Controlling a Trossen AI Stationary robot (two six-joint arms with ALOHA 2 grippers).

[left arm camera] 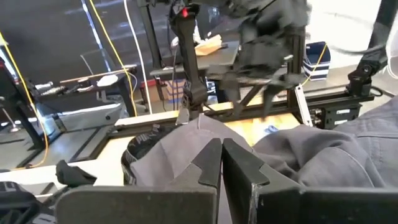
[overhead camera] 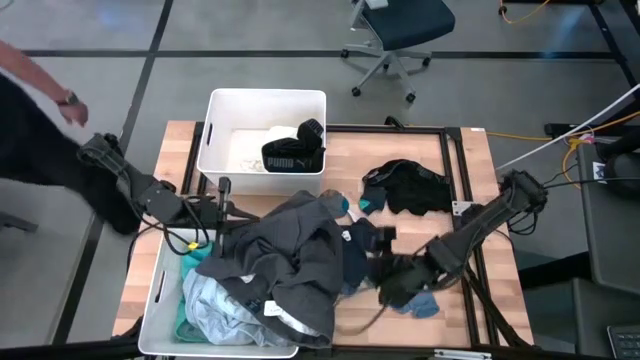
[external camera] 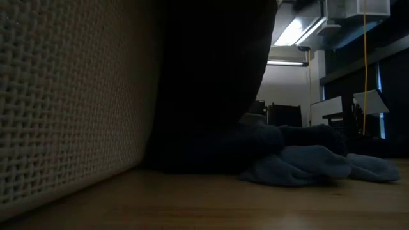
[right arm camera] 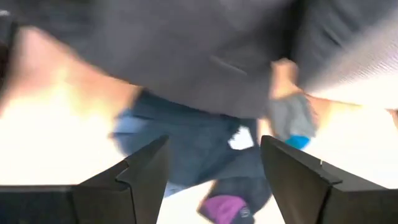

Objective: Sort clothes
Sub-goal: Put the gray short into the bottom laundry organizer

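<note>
A large grey garment (overhead camera: 295, 260) lies heaped at mid-table, draped over the rim of the near-left white bin (overhead camera: 155, 300), which holds teal and pale blue clothes (overhead camera: 215, 305). My left gripper (overhead camera: 232, 212) is shut at the garment's left edge. My right gripper (overhead camera: 395, 285) hangs open over dark blue clothes (right arm camera: 199, 149) beside the heap, touching nothing. A black PUMA garment (overhead camera: 295, 155) lies in the far white bin (overhead camera: 225, 130). Black clothes (overhead camera: 412, 185) with a teal piece (overhead camera: 370, 204) lie on the table's far right. My left gripper pinches the grey garment's left edge (left arm camera: 198, 134) between its two shut fingers, coming level from the table's left side. The cloth rises to a small peak at the fingertips, and the rest lies slack on the heap and the bin rim. I cannot tell how many layers it holds.
A blue-grey sock (overhead camera: 425, 305) lies by my right gripper and shows in the low view (external camera: 307, 165). A person (overhead camera: 30, 110) stands off the table's far-left corner, hand (overhead camera: 72, 108) near my left arm's base. A black frame (overhead camera: 450, 150) edges the table's far right.
</note>
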